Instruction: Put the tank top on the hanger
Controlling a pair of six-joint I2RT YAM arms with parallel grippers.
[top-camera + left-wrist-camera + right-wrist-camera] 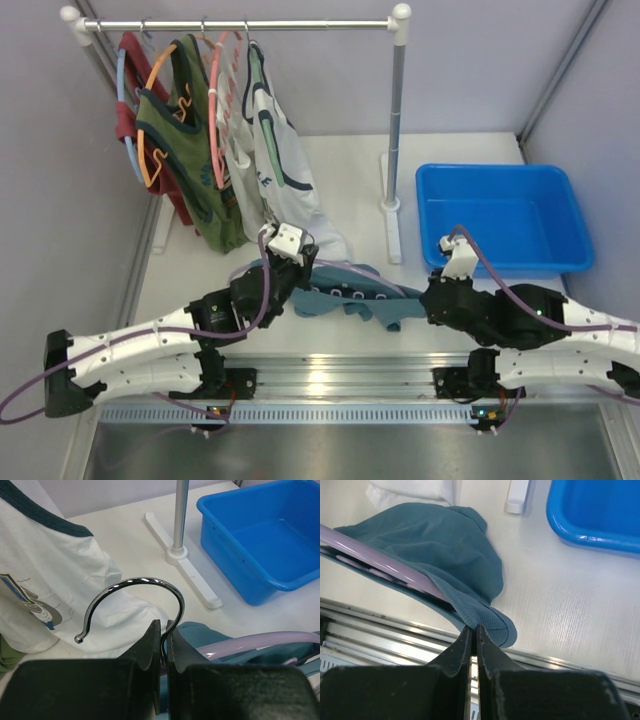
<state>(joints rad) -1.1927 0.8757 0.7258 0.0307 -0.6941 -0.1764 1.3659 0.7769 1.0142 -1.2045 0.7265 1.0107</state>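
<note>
Tank top (445, 545) is partly on: one hanger (380, 562) arm sits inside it. My left gripper (164, 630) pinches the hook (135, 582) stem tight, my right gripper (474, 630) clamps the fabric's edge; seating looks unfinished.

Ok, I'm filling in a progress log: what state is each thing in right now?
tank top: draped over one hanger arm, edge pinched.
hanger: off the rack, held by its metal hook.
left claw: shut on the hanger.
right claw: shut on the tank top.
blue bin: upright, nothing inside.
clothes rack: standing, other garments hung on it.
</note>
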